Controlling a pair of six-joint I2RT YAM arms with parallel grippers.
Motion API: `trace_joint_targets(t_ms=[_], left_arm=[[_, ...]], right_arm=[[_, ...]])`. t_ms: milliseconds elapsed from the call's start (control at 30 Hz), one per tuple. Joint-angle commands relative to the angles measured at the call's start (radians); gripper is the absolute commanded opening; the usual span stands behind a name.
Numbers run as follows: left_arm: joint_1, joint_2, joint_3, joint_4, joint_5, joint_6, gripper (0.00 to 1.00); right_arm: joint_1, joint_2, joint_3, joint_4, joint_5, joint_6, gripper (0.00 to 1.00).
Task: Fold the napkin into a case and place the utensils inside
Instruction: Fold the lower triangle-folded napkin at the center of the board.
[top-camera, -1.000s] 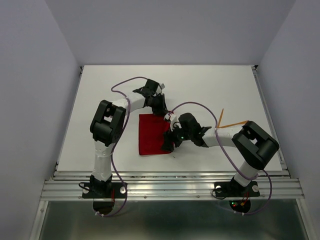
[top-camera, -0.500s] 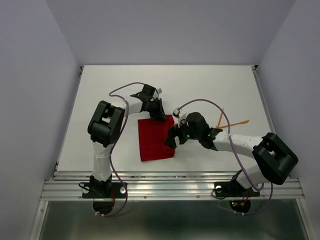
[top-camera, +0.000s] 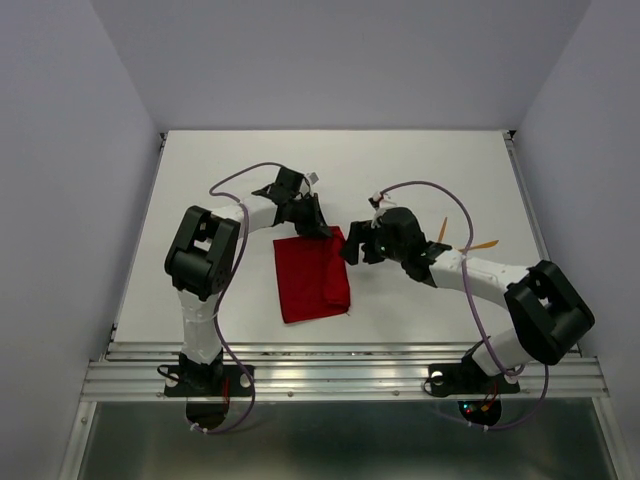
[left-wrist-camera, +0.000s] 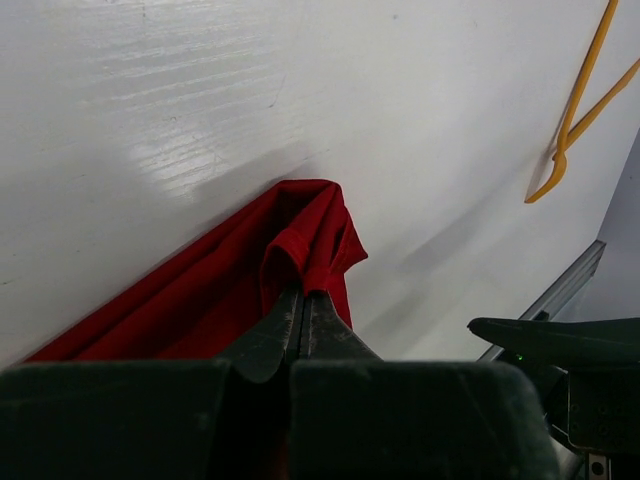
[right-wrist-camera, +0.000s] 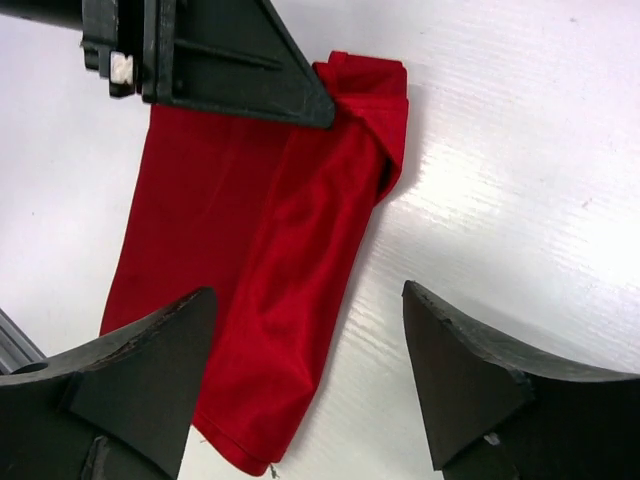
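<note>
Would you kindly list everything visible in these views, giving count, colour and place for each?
napkin: one, bright red, partly folded, lying on the table between the two arms.
utensils: two, orange, thin, on the table to the right of the napkin, beyond the right arm.
table: one, white, enclosed by pale grey walls.
rail: one, silver metal, along the near table edge.
cables: two, purple, one looping over each arm.
arms: two, white and black, bases on the rail.
left tool: one, black, shut on the napkin's bunched far-right corner.
right tool: one, black, open and holding nothing, above the napkin's right edge.
</note>
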Motion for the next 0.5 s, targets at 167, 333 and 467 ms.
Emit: trace_joint_targets(t_ms=[167, 333, 467], left_arm=[[0.007, -0.058, -0.037, 0.033, 0.027, -0.012, 0.00], [0.011, -0.052, -0.043, 0.034, 0.033, -0.018, 0.00], [0.013, -0.054, -0.044, 0.034, 0.033, -0.020, 0.00]], right_arm=[[0.001, 0.128, 0.209, -0.152, 0.077, -0.043, 0.75], [0.059, 0.199, 0.304, -0.236, 0.106, -0.109, 0.73], [0.101, 0.234, 0.329, -0.266, 0.204, -0.097, 0.71]])
